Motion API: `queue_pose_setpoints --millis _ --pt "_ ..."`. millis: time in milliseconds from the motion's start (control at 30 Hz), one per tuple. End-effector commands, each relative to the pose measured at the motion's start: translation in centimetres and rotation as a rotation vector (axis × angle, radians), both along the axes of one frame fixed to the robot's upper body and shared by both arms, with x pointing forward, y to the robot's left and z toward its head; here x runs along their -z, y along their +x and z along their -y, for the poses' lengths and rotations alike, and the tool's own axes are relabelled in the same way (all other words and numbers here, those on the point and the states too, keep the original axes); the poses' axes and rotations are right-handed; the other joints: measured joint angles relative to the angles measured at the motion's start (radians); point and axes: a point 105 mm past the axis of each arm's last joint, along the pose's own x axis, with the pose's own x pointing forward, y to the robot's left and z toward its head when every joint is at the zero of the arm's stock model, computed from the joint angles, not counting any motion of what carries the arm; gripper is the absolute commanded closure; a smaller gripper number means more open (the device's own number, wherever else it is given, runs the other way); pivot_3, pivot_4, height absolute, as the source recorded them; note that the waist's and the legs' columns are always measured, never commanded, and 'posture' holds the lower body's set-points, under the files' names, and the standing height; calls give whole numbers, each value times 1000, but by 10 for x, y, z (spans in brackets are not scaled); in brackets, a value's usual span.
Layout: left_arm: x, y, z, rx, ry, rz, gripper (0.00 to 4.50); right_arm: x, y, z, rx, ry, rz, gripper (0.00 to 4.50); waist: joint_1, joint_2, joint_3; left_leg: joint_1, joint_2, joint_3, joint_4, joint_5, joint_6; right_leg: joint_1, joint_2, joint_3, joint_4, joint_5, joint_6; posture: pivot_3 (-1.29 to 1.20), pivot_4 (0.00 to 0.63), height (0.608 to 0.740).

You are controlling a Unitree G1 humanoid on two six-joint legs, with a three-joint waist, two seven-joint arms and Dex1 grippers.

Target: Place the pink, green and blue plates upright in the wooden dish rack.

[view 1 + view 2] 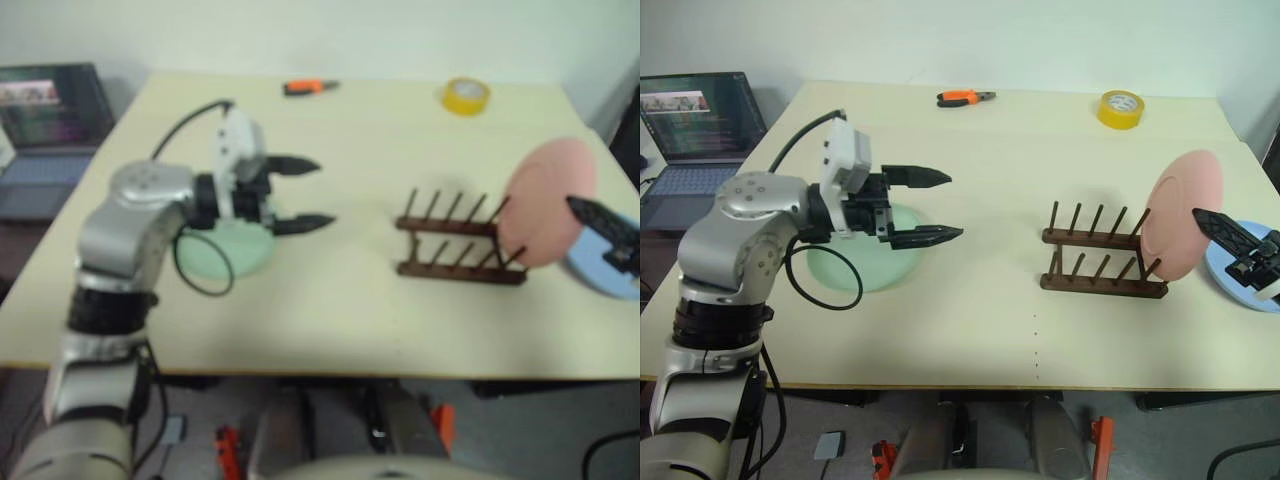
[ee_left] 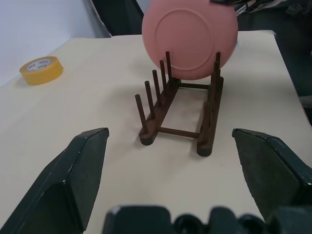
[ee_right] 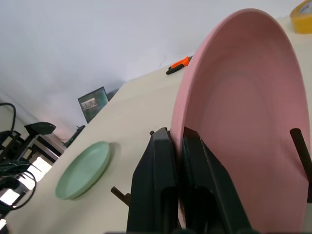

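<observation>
**Pink plate held on edge at the far-right end of the rack**

The pink plate (image 1: 1182,214) stands nearly upright at centre right of the right eye view, its lower edge down among the end pegs of the wooden dish rack (image 1: 1102,258) and its top leaning slightly away to the right; its flat face is turned toward the left of the frame, so its broad side runs across the rack's length; in the left wrist view its round underside, with the raised foot ring, faces the camera from behind the last pegs. The right gripper (image 1: 1202,219) is clenched on the plate's right rim, and the right wrist view shows the two black fingers (image 3: 161,180) pinched together over the pink edge. The rack lies with its long axis running left to right across the cream table (image 1: 970,330), its pegs pointing up and tilted a little rightward. The blue plate (image 1: 1240,278) lies flat at the right edge of the frame, partly behind the right gripper. The green plate (image 1: 862,262) lies flat at centre left, beneath the left gripper (image 1: 945,207), which hangs above it with its jaws spread wide, holding nothing, pointing rightward toward the rack. Well apart, along the upper part of the frame, sit a yellow roll of tape (image 1: 1121,108) and orange-handled pliers (image 1: 965,98); a laptop (image 1: 700,118) stands open at upper left, off the table.
</observation>
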Motion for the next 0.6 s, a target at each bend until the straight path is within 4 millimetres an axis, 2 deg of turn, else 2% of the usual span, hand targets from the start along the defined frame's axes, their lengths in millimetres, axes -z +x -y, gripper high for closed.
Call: queue_pose_setpoints --millis 33,100,400,433,600 --pt "-13 -2 0 8 5 54 0 -9 1 2 5 -22 38 3981 0 0 0 0 0 0 0 0 0 0 0 0 0 0 0 0 150 740" --pt "-13 -2 0 7 6 54 0 -9 2 3 2 -26 38 3417 0 0 0 0 0 0 0 0 0 0 0 0 0 -1 -2 0 150 740" --pt "-11 -1 2 8 15 55 0 -11 2 1 0 -73 44 205 0 0 0 0 0 0 0 0 0 0 0 0 0 0 1 0 150 740" --pt "-11 -2 2 9 16 55 0 -12 1 1 1 -89 47 21 0 0 0 0 0 0 0 0 0 0 0 0 0 0 1 0 150 740" --pt "-6 -3 3 22 42 49 0 -22 -1 7 31 -178 81 21 0 0 0 0 0 0 0 0 0 0 0 0 0 0 0 0 150 740"
